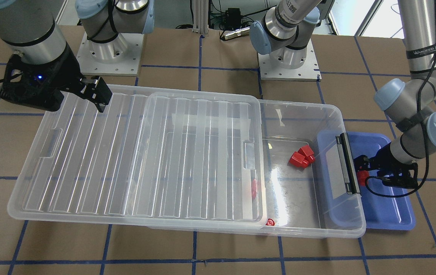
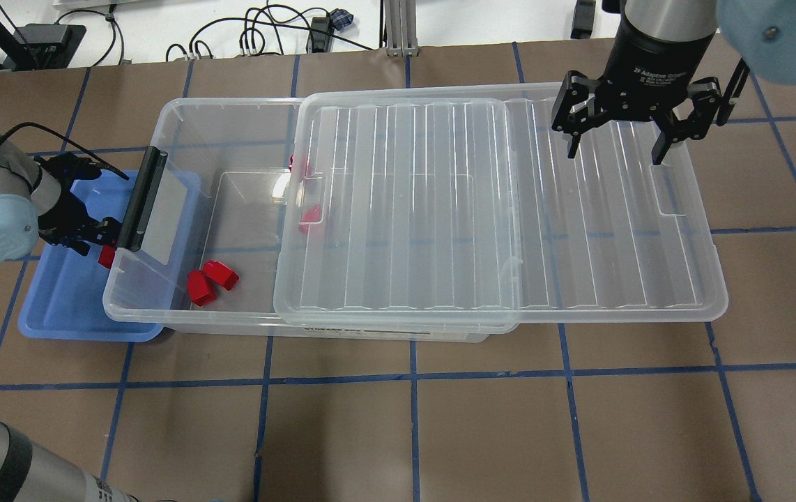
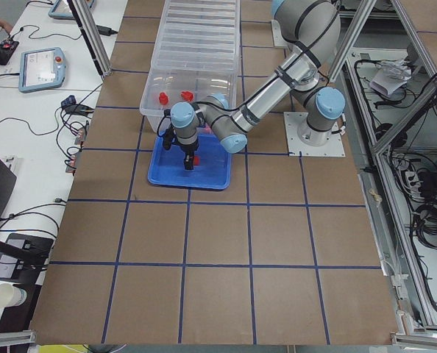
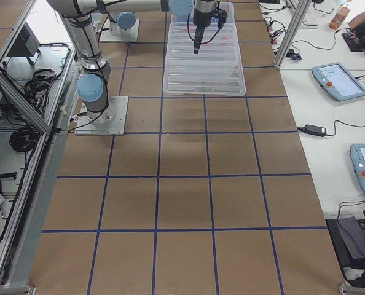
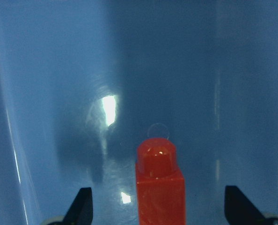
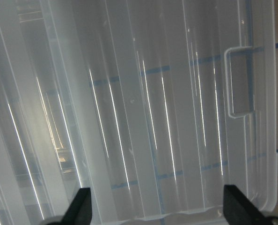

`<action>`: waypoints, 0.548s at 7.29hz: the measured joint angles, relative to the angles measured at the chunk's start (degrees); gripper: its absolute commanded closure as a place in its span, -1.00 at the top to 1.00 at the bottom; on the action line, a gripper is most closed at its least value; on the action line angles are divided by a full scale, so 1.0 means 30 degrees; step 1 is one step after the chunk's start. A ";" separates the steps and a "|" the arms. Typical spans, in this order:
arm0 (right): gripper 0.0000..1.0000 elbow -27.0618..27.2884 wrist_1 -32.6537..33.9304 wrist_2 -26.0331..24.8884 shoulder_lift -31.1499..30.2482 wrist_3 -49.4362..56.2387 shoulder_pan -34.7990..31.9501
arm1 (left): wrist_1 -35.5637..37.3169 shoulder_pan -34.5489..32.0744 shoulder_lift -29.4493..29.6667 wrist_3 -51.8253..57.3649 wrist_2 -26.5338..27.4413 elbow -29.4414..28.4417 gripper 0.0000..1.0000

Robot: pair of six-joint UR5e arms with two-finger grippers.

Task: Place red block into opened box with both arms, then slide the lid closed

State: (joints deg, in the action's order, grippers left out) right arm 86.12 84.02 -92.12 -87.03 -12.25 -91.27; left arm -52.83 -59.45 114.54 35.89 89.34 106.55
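A red block [image 5: 160, 187] lies in the blue tray, midway between the spread fingertips of my left gripper [image 5: 160, 211], which is open and not touching it. The same red block [image 2: 106, 256] sits just outside the box's latch end, under my left gripper [image 2: 100, 240]. The box [image 2: 231, 104] is clear, and two red blocks [image 2: 211, 279] lie on its uncovered floor. More red blocks [image 2: 311, 213] show under the lid. The ribbed lid [image 2: 579, 230] covers part of the box and overhangs its far end. My right gripper [image 2: 614, 157] hangs open above the lid [image 6: 153, 117], near its handle recess.
The blue tray [image 1: 389, 210] sits beside the box's end, where the black latch bar [image 1: 346, 162] stands. Both arm bases [image 1: 107, 49] stand behind the box. Brown table [image 2: 412, 432] with blue tape lines lies in front.
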 measured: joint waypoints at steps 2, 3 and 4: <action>1.00 0.0434 0.0199 -0.0020 -0.0276 -0.0042 -0.0020 | -0.0037 0.0009 0.0041 -0.0283 0.0084 0.0036 -0.49; 1.00 0.0469 0.0221 -0.0023 -0.0280 -0.0045 -0.0019 | -0.0105 0.0009 0.0042 -0.0420 0.0141 0.0045 -0.52; 1.00 0.0486 0.0229 -0.0024 -0.0285 -0.0048 -0.0018 | -0.0155 0.0010 0.0013 -0.0547 0.0251 0.0000 -0.53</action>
State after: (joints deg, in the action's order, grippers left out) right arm 87.58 84.71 -92.20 -87.88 -12.39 -91.33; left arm -53.29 -59.41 114.58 34.25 90.09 106.55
